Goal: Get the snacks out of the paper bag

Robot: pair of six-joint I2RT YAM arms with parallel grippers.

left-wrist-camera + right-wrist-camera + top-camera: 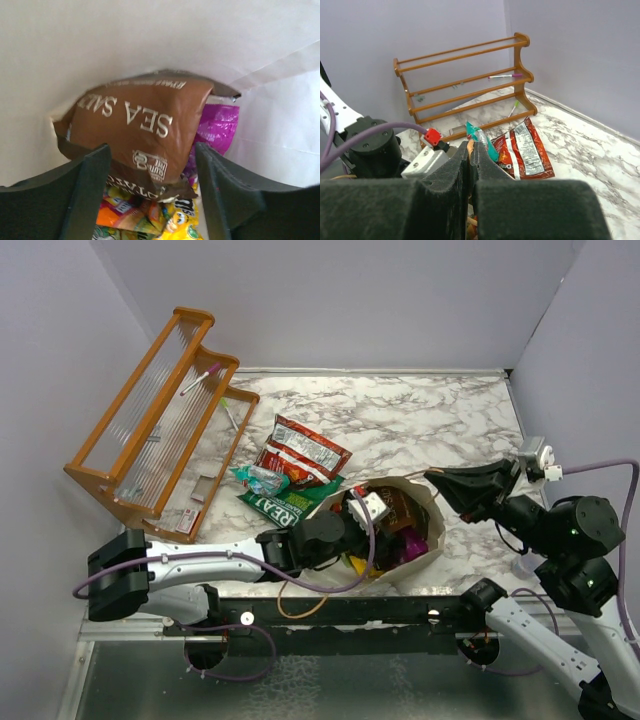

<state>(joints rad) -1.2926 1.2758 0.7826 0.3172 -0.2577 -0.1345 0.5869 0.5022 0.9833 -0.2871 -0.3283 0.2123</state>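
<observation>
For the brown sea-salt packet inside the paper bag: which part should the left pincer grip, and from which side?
Probably best: grip the brown packet across its near end, which sits between the open fingers of the left pincer. Come straight in through the mouth of the paper bag: its walls block every other side, and that end faces the opening.

Inside the paper bag (150, 35), cream walls all round. Left gripper (151, 150) jaws stand apart, flanking a brown packet (135, 115) lettered "SEA SALT", upside down and tilted; contact unclear. Magenta packet (217, 127) behind it, to the right. Small yellow packets (180, 225) and orange packets (117, 215) lie beneath.
</observation>
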